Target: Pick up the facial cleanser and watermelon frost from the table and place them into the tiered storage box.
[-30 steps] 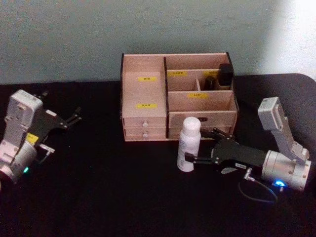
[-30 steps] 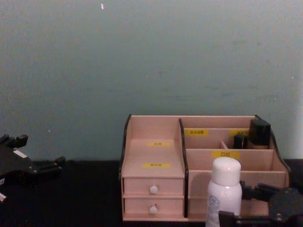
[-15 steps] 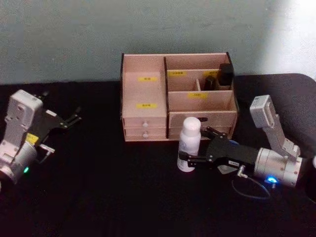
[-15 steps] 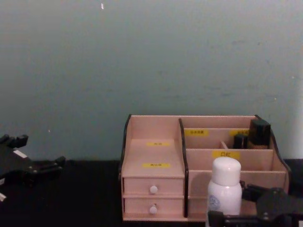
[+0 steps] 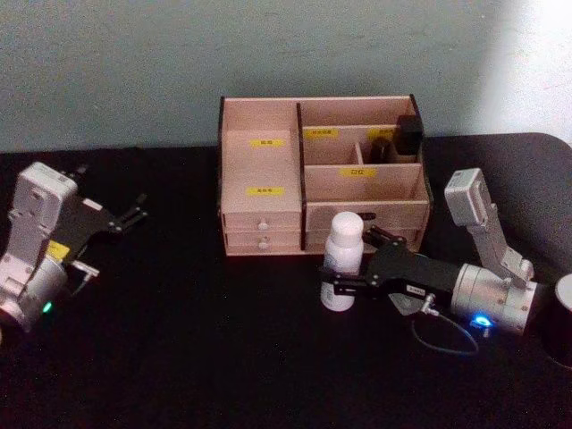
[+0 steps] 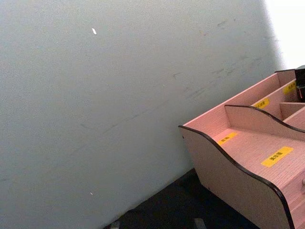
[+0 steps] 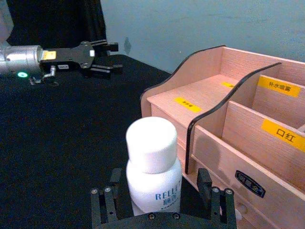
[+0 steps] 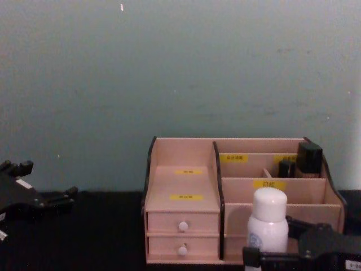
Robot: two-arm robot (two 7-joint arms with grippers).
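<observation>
The facial cleanser (image 5: 342, 259), a white bottle with a white cap, stands upright on the black table just in front of the tiered storage box (image 5: 259, 165). My right gripper (image 5: 349, 263) is open, one finger on each side of the bottle's lower body. In the right wrist view the bottle (image 7: 153, 171) sits between the fingers (image 7: 109, 192) with a small gap on both sides. In the chest view the bottle (image 8: 268, 221) is before the box (image 8: 180, 158). The watermelon frost is out of view. My left gripper (image 5: 138, 207) is parked open at the far left.
The box's upper right compartments hold small dark containers (image 5: 408, 134). A dark round part of my right arm shows at the head view's right edge. The left wrist view takes in the box's side wall (image 6: 228, 167) and the grey wall behind.
My right arm's wrist has swung in closer to the box while its fingers stay around the bottle. The dark round part of that arm has come into sight at the right edge. The left arm has not moved.
</observation>
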